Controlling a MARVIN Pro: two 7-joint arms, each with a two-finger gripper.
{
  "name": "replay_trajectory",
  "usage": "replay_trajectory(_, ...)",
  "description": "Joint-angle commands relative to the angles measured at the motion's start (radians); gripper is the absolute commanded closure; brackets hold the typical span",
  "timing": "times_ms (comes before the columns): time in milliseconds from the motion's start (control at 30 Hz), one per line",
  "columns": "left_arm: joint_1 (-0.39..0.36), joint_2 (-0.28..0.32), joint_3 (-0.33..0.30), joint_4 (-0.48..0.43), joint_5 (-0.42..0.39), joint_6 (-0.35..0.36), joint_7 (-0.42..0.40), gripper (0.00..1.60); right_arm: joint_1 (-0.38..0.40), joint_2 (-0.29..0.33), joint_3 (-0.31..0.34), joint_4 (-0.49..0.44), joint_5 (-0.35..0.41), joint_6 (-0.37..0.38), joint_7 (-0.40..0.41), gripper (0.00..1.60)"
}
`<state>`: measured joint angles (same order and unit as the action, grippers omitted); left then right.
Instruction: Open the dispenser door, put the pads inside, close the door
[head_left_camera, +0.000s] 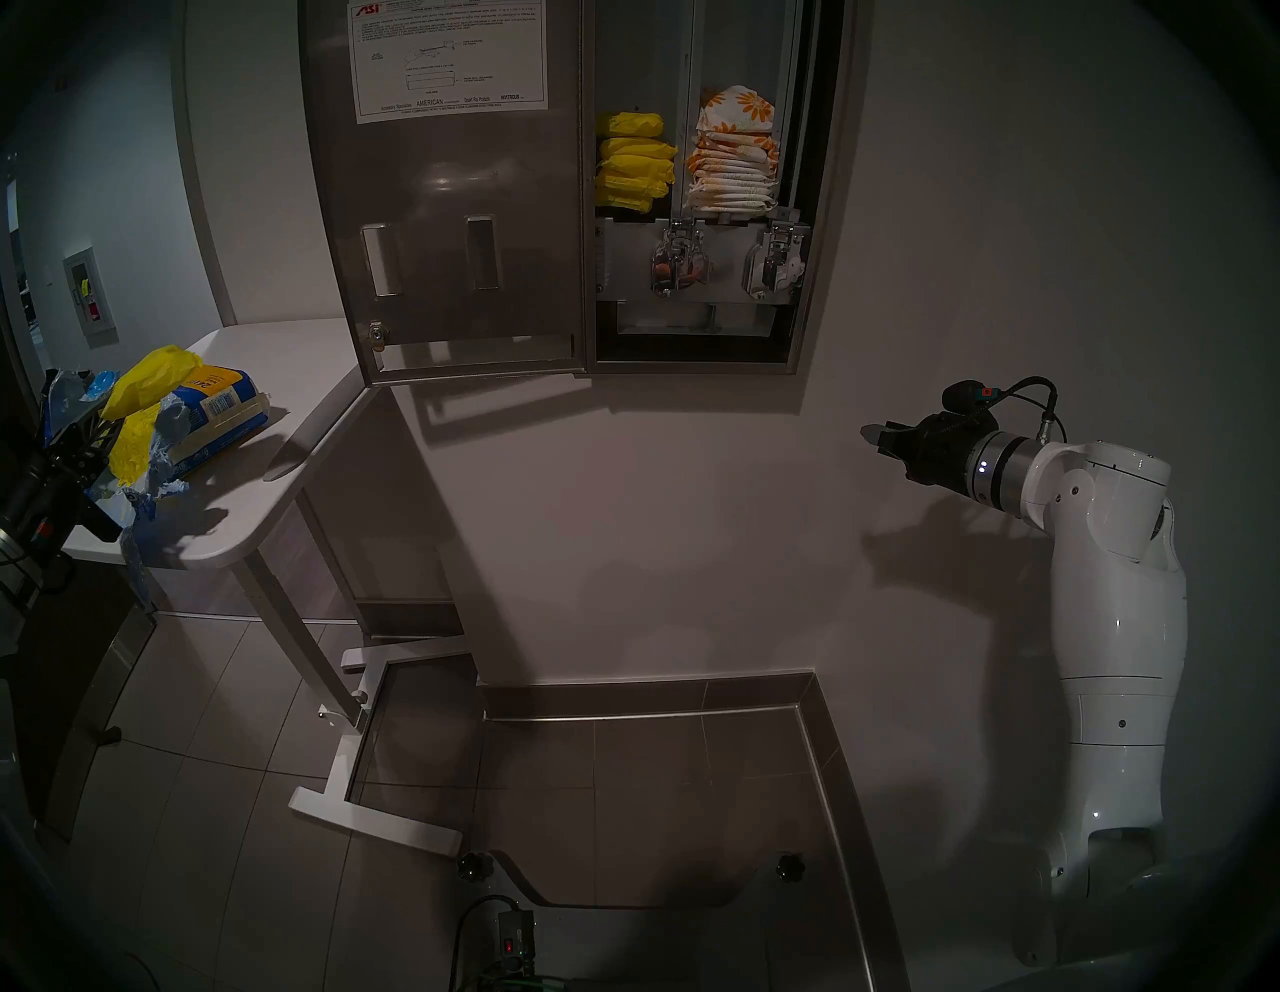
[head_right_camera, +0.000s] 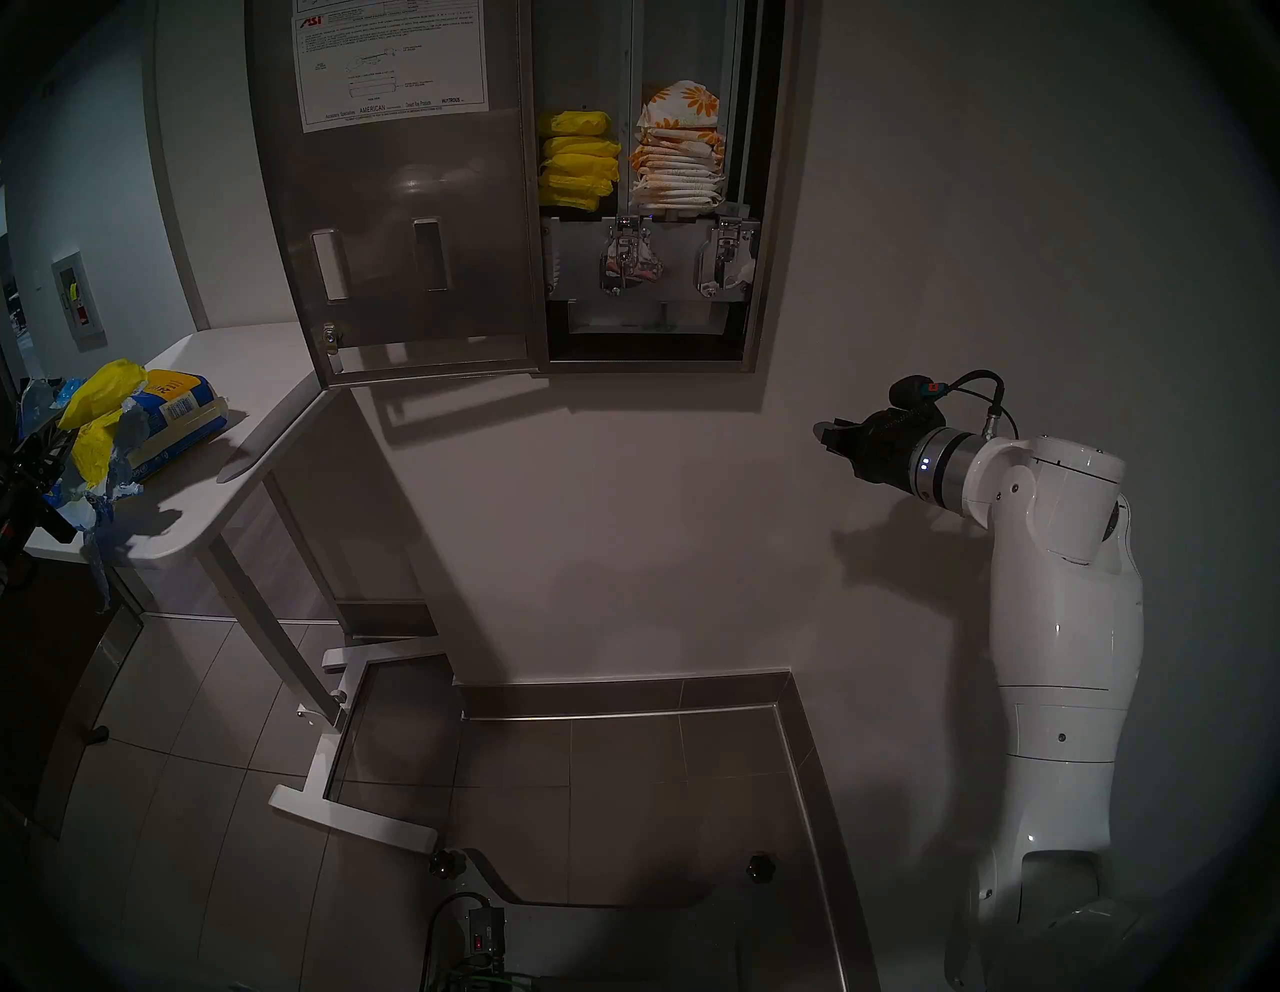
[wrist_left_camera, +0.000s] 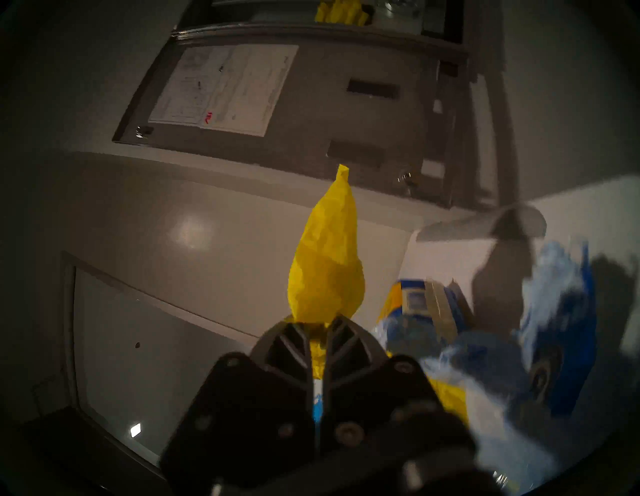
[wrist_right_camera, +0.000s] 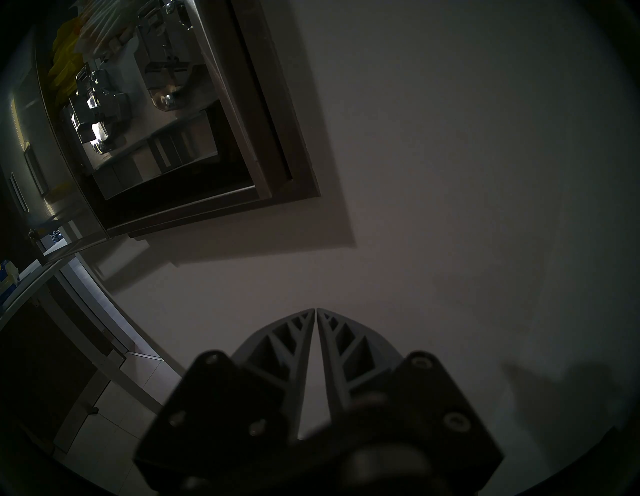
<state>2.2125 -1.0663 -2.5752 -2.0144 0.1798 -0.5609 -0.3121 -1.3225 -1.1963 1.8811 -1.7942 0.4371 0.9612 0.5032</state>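
A white overbed table (head_left_camera: 291, 388) stands at nine o'clock against a pale wall, over a grey tiled floor (head_left_camera: 623, 796). The dispenser door (head_left_camera: 443, 208) hangs swung open at twelve o'clock, its lower edge just above the table's far corner; the wall below the cabinet is bare. Yellow pads (head_left_camera: 634, 163) sit stacked in the left compartment, flowered white packets (head_left_camera: 734, 159) in the right. The left gripper (wrist_left_camera: 320, 332) is clamped on a yellow pad (wrist_left_camera: 327, 263) beside the torn blue-and-yellow pack (head_left_camera: 201, 422). The right gripper (wrist_right_camera: 316, 311), at three o'clock, is closed and empty.
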Motion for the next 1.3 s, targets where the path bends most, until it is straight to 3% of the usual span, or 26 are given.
replay_trajectory(0, 0.011, -0.046, 0.057, -0.119, -0.126, -0.009, 0.001, 1.6, 0.027, 0.007, 0.002, -0.026, 0.002, -0.001, 0.001, 1.08)
replay_trajectory(300, 0.029, -0.075, 0.207, -0.248, -0.204, 0.006, -0.002, 1.6, 0.027, 0.007, 0.002, -0.026, 0.003, -0.001, 0.001, 1.08)
replay_trajectory(600, 0.049, -0.11, 0.284, -0.359, -0.194, 0.098, 0.005, 1.6, 0.028, 0.007, 0.001, -0.027, 0.003, -0.001, 0.0, 1.08)
replay_trajectory(633, 0.056, -0.123, 0.294, -0.394, -0.193, 0.132, 0.008, 1.6, 0.028, 0.007, 0.001, -0.028, 0.003, -0.001, 0.0, 1.08)
replay_trajectory(1033, 0.007, -0.158, 0.404, -0.429, -0.139, 0.263, 0.068, 1.6, 0.029, 0.007, 0.001, -0.028, 0.003, -0.001, -0.001, 1.08)
replay_trajectory(1267, -0.049, -0.142, 0.5, -0.429, -0.127, 0.253, 0.082, 1.6, 0.028, 0.007, 0.001, -0.027, 0.004, -0.001, 0.0, 1.08)
